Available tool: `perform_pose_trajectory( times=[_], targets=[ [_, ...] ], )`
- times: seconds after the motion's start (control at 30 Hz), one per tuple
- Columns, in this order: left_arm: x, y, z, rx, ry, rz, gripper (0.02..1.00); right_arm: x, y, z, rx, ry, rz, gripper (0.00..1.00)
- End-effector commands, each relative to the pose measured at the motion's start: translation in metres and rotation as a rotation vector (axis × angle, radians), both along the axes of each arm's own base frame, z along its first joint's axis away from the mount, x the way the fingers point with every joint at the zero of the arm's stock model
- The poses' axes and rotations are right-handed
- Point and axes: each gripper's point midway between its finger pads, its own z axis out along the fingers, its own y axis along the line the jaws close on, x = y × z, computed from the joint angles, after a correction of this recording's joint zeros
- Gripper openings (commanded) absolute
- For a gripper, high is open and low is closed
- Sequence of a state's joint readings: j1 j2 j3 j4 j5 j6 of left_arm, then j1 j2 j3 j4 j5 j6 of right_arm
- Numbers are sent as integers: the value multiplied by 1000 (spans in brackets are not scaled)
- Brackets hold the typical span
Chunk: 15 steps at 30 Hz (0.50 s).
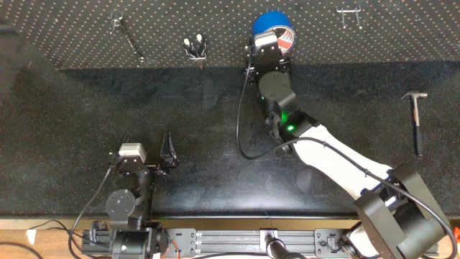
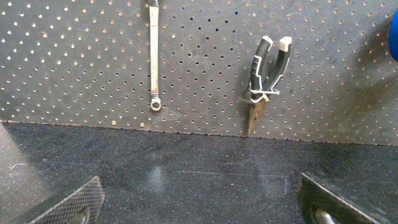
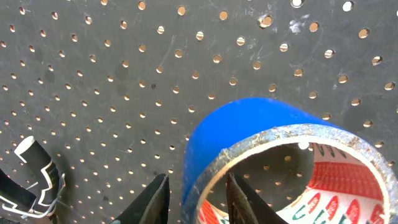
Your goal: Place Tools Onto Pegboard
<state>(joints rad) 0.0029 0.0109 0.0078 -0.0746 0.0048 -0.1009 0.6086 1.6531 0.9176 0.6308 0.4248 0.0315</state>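
A blue tape roll (image 1: 273, 29) is up against the pegboard (image 1: 72, 29), and my right gripper (image 1: 264, 44) is partly open around its wall. In the right wrist view the roll's blue wall (image 3: 249, 134) sits between my right gripper (image 3: 196, 202) fingers, with the roll's open core facing the camera. A wrench (image 1: 129, 37) and black-and-white pliers (image 1: 195, 47) hang on the board to the left. A hammer (image 1: 415, 122) lies on the black table at the right. My left gripper (image 1: 167, 151) rests low near its base, open and holding nothing, facing the wrench (image 2: 153, 56) and pliers (image 2: 264, 81).
A bare metal hook (image 1: 350, 16) sticks out of the pegboard at the upper right. The black tabletop (image 1: 86, 115) runs from the arm bases to the board. The right arm's cable (image 1: 241, 122) loops over the table's middle.
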Motion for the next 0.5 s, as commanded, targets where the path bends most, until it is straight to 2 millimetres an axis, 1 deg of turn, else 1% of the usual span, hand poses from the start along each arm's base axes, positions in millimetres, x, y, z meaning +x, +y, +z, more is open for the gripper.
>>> perform_pose_trajectory(
  times=[0.03, 0.1, 0.2, 0.23, 0.27, 0.3, 0.33, 0.37, 0.4, 0.43, 0.5],
  targets=[
    [0, -2, -1, 12, 0, -12, 998, -9, -2, 6, -30, 46, 30, 323],
    [0, -2, -1, 12, 0, -12, 998, -17, 1, 13, -31, 59, 76, 323],
    [0, -2, -1, 12, 0, -12, 998, -36, -7, 28, -47, 90, 96, 325],
    [0, -2, -1, 12, 0, -12, 998, -43, -10, 27, -63, 119, 108, 364],
    [0, -2, -1, 12, 0, -12, 998, -51, -10, 22, -81, 160, 135, 426],
    [0, -2, -1, 12, 0, -12, 996, -65, -14, 15, -111, 221, 162, 533],
    [0, -2, -1, 12, 0, -12, 998, -78, -17, 17, -120, 250, 188, 676],
    [0, -2, -1, 12, 0, -12, 998, -88, -21, 22, -121, 263, 208, 906],
    [0, -2, -1, 12, 0, -12, 998, -101, -25, 22, -128, 292, 230, 956],
    [0, -2, -1, 12, 0, -12, 998, -111, -32, 16, -125, 344, 246, 958],
    [0, -2, -1, 12, 0, -12, 998, -128, -83, -15, 14, 575, 95, 961]
  ],
)
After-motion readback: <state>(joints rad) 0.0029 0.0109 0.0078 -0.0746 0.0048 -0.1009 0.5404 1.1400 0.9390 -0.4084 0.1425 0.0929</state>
